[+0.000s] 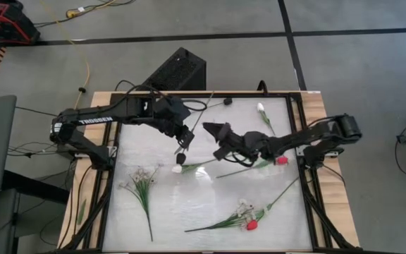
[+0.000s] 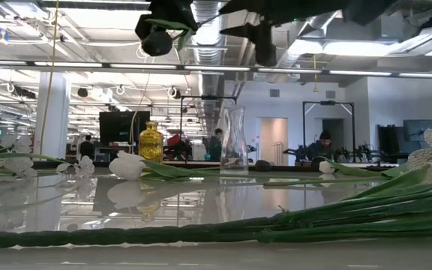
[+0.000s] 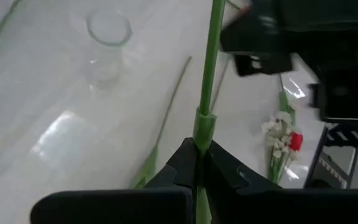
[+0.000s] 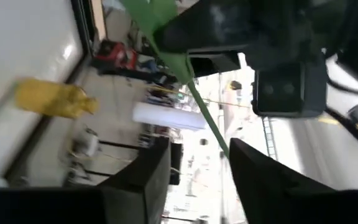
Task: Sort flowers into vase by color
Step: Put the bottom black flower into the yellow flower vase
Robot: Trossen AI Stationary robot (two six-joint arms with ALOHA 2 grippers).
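My left gripper (image 1: 183, 143) hangs over the middle of the table, shut on a green flower stem (image 3: 209, 68). The head of this flower is dark and hangs just below the gripper. The stem runs toward my right gripper (image 1: 210, 129), which is open. In the right wrist view its fingers (image 4: 143, 177) stand on either side of the stem's end (image 4: 211, 132), and I see no touch. A clear glass vase (image 2: 233, 142) and a yellow vase (image 2: 150, 142) stand at the far side. A white flower (image 1: 177, 169) lies on the table below the grippers. My left gripper pinches the green stem between its two fingers at a leaf joint (image 3: 202, 127). The fingers slant down from the table's left. The stem runs on past the fingertips toward the right gripper and is lifted clear of the table.
A leafy sprig with white blossoms (image 1: 141, 182) lies near left. A red flower with a white sprig (image 1: 251, 224) lies near right, a red head (image 1: 282, 160) by the right arm, and a white flower (image 1: 261, 108) at the far right. A dark frame (image 1: 300, 141) borders the table.
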